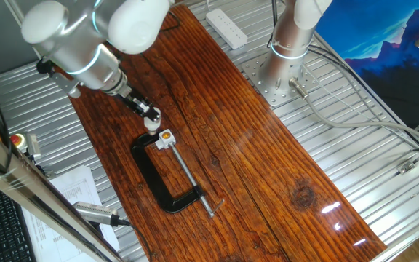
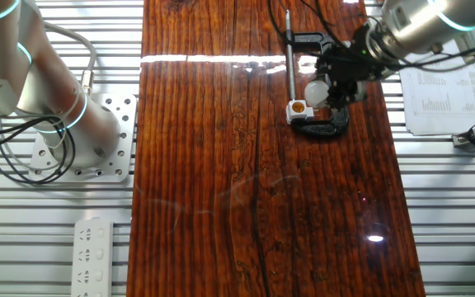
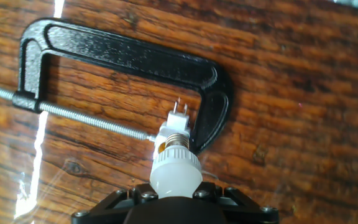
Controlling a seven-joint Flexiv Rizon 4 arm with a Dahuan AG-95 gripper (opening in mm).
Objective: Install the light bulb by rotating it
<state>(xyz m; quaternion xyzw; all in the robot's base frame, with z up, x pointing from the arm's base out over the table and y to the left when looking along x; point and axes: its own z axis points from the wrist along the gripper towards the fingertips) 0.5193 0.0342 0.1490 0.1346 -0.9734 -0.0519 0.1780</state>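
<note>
Black two-finger gripper (image 1: 150, 115) grips small white frosted bulb (image 1: 152, 123) just beside white orange-centred socket block (image 1: 166, 137), black C-clamp (image 1: 158, 178).

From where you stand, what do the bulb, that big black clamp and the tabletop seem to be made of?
The light bulb: frosted white dome, probably plastic, with a ridged brass-coloured metal base. The clamp: black-painted metal, likely cast, with a bare steel screw. The tabletop: dark varnished wood, grain and glare showing.
</note>
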